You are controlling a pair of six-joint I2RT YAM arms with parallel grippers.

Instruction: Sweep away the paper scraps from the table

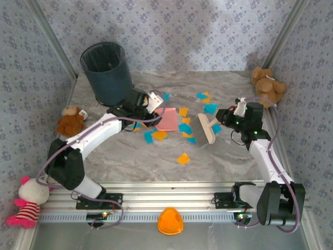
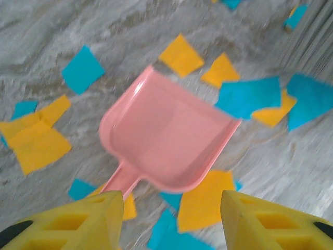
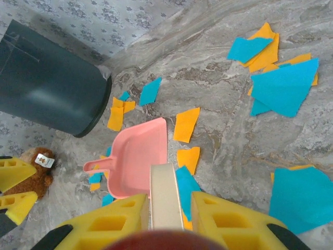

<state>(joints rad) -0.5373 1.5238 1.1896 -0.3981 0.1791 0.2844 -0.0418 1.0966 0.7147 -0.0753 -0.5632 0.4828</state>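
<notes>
The counter (image 1: 130,166) has open marble along its near edge. Farther in, the paper scraps (image 1: 184,127) spread around a pink dustpan (image 2: 166,146), lying flat and empty. The left claw (image 2: 171,208) hangs open above its handle. The right claw (image 3: 166,205) grips the brush (image 1: 205,128). At the far-left corner stands a dark bin (image 1: 106,70); I cannot tell what is inside.

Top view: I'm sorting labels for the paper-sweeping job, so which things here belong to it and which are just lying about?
Belongs to the job: scraps, table, dustpan, brush, probably the bin.
Just lying about: teddy, brown plush, pink doll, orange dome.
</notes>
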